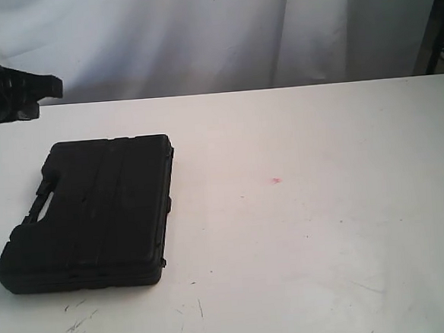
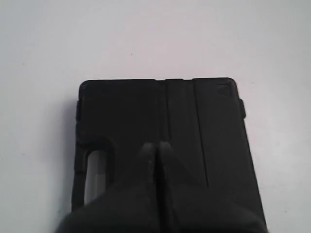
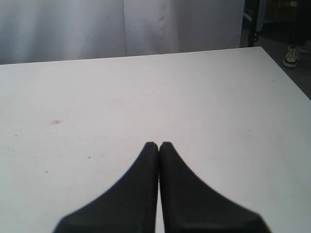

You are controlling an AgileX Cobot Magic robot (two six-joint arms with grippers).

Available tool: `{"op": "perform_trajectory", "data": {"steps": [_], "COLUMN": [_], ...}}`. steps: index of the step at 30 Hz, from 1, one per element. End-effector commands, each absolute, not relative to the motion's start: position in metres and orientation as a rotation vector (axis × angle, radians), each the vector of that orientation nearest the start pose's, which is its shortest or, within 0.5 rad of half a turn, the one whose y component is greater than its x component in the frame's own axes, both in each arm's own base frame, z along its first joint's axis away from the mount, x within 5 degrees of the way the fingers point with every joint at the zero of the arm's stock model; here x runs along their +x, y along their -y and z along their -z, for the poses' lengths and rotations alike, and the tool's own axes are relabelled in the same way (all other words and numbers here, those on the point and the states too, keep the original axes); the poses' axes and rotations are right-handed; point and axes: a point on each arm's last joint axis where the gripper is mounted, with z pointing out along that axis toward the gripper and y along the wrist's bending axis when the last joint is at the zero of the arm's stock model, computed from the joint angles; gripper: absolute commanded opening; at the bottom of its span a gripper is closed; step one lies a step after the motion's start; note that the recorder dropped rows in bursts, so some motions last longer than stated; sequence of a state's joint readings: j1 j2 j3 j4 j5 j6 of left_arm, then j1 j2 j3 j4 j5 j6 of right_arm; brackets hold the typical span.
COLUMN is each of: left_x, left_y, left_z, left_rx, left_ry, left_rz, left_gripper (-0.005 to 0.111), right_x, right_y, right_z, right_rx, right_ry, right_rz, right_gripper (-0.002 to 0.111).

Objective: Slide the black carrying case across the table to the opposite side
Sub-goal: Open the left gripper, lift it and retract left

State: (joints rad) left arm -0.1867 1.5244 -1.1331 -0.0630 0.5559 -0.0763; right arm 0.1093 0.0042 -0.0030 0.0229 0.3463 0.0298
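One black case (image 1: pixel 96 213) flat at left of the white bench (image 1: pixel 326 243), corner mark (image 2: pixel 223 89) too blurred to read, my left gripper (image 2: pixel 155 145) closed and empty above it, my right gripper (image 3: pixel 158 144) closed and empty over the bench

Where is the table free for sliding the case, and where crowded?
Free: the wide white tabletop right of the flat black plastic case, around the small red spot, and the scratched strip in front of it. Crowded: only the left, with the left tool over the case.
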Motion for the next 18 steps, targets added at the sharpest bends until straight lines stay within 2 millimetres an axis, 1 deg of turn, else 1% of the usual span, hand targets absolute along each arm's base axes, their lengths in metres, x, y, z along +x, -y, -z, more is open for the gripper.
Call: {"op": "perform_trajectory", "data": {"steps": [1, 6, 8, 12, 13, 16, 17, 18], "left_x": [0.289, 0.252, 0.238, 0.213, 0.200, 0.181, 0.171, 0.168], "left_y": [0.081, 0.095, 0.099, 0.103, 0.102, 0.094, 0.091, 0.090], "left_z": [-0.289, -0.293, -0.295, -0.298, -0.297, -0.297, -0.299, -0.300], "left_rx": [0.161, 0.247, 0.254, 0.199, 0.197, 0.204, 0.191, 0.196], "left_ry": [-2.322, -2.288, -2.266, -2.201, -2.172, -2.152, -2.179, -2.189], "left_rz": [0.239, 0.293, 0.339, 0.472, 0.506, 0.517, 0.534, 0.536], "left_gripper": [0.000, 0.000, 0.000, 0.000, 0.000, 0.000, 0.000, 0.000], "right_x": [0.053, 0.053, 0.053, 0.053, 0.053, 0.053, 0.053, 0.053], "right_y": [-0.006, -0.006, -0.006, -0.006, -0.006, -0.006, -0.006, -0.006], "right_z": [-0.182, -0.182, -0.182, -0.182, -0.182, -0.182, -0.182, -0.182], "right_rx": [-0.050, -0.050, -0.050, -0.050, -0.050, -0.050, -0.050, -0.050], "right_ry": [-1.829, -1.829, -1.829, -1.829, -1.829, -1.829, -1.829, -1.829], "right_rz": [-0.114, -0.114, -0.114, -0.114, -0.114, -0.114, -0.114, -0.114], "right_gripper": [0.000, 0.000, 0.000, 0.000, 0.000, 0.000, 0.000, 0.000]}}
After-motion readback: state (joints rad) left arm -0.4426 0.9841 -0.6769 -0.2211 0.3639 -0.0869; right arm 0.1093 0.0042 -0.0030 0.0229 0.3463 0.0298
